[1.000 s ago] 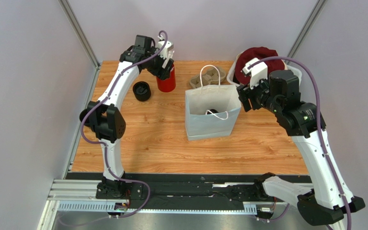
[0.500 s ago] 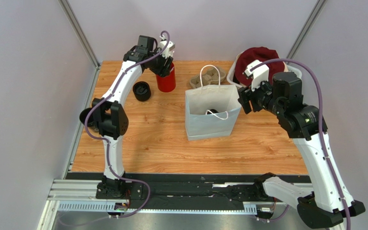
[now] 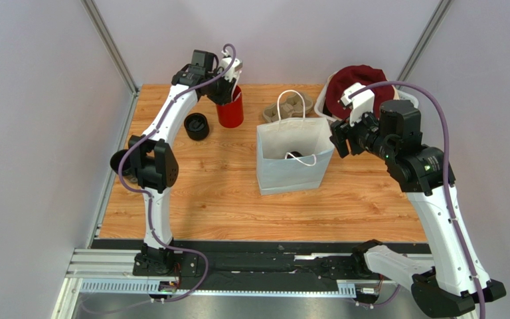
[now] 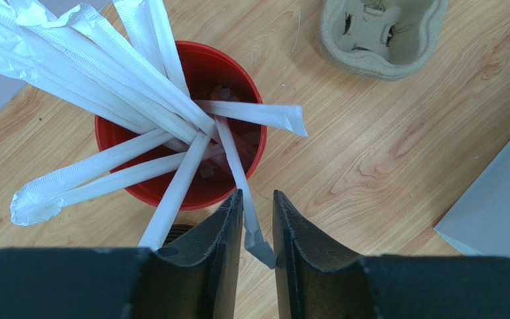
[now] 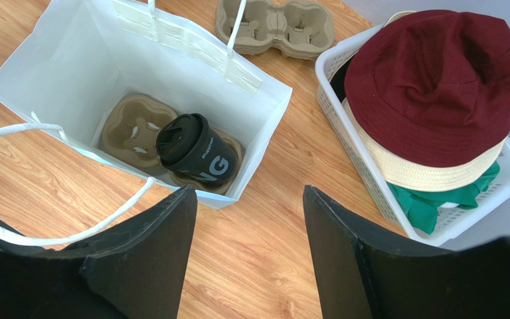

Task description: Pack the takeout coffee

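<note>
The takeout coffee [image 5: 194, 149], a dark cup with a black lid, leans in a cardboard holder [image 5: 131, 129] at the bottom of the white paper bag [image 5: 78, 53]; from above only its lid [image 3: 295, 155] shows. My right gripper [image 5: 248, 193] hangs open just right of the bag [image 3: 294, 166], with nothing between its fingers. My left gripper [image 4: 257, 196] is over the red cup [image 4: 108, 143] of white straws [image 4: 138, 73] at the back left. Its jaws stand narrow around the end of one straw [image 4: 234, 159], with a small gap still showing.
A squat black round piece [image 3: 196, 126] sits left of the red cup [image 3: 230, 113]. A spare cardboard carrier [image 3: 291, 105] lies behind the bag. A white basket [image 5: 364, 146] holding a maroon hat [image 5: 437, 80] and other clothes stands at the back right.
The left jaws have narrowed from wide open to a slim gap around a straw end above the red cup. The right arm has barely shifted.
</note>
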Controlling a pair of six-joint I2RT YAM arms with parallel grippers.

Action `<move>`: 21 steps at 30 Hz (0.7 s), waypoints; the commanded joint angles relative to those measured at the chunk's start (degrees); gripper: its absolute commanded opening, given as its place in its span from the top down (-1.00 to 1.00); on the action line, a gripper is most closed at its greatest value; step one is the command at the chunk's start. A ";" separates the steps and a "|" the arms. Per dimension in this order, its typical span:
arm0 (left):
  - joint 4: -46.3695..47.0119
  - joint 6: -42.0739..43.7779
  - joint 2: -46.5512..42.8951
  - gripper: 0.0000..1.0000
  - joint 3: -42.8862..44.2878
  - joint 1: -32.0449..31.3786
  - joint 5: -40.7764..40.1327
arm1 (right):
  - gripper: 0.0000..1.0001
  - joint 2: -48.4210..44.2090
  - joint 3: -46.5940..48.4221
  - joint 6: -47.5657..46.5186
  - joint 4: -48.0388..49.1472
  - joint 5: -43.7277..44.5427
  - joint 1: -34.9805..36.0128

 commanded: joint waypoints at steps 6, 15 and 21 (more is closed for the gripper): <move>-0.09 0.76 -0.24 0.74 2.22 -0.01 -1.73 | -0.31 -1.69 0.31 0.40 2.33 -0.88 -0.54; -0.18 -0.29 -2.70 0.85 3.71 -0.18 -4.02 | -0.31 -1.61 0.67 0.66 2.33 -1.05 -0.54; -1.14 -0.47 -5.51 0.85 6.96 -0.71 -5.16 | -0.31 -1.61 0.67 0.58 2.33 -1.05 -0.72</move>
